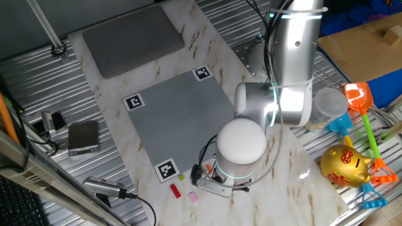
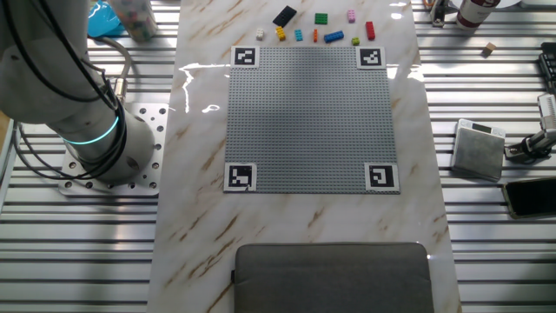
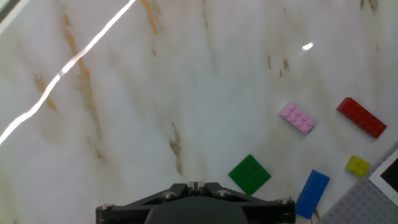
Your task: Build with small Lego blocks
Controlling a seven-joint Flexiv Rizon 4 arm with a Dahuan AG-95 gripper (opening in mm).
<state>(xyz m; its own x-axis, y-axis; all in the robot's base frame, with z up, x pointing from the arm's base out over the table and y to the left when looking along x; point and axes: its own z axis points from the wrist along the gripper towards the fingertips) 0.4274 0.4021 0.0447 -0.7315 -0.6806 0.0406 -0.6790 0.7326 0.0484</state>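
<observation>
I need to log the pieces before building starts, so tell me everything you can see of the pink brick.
The pink brick is a small, glossy plastic rectangle with two rows of studs on top. It lies flat, studs up, on the marble table, skewed to the picture's edges. In the hand view it sits apart from the red brick and the green plate, touching nothing else. The other fixed view shows it in the row beyond the grey baseplate.

The small Lego blocks (image 2: 321,29) lay loose in a ragged row on the marble. Black (image 2: 284,16), white (image 2: 260,35), yellow (image 2: 281,34), light blue (image 2: 299,36), orange (image 2: 315,35), green (image 2: 321,18), blue (image 2: 334,36), pink (image 2: 351,15) and red (image 2: 370,31) pieces lay apart, none stacked.
</observation>
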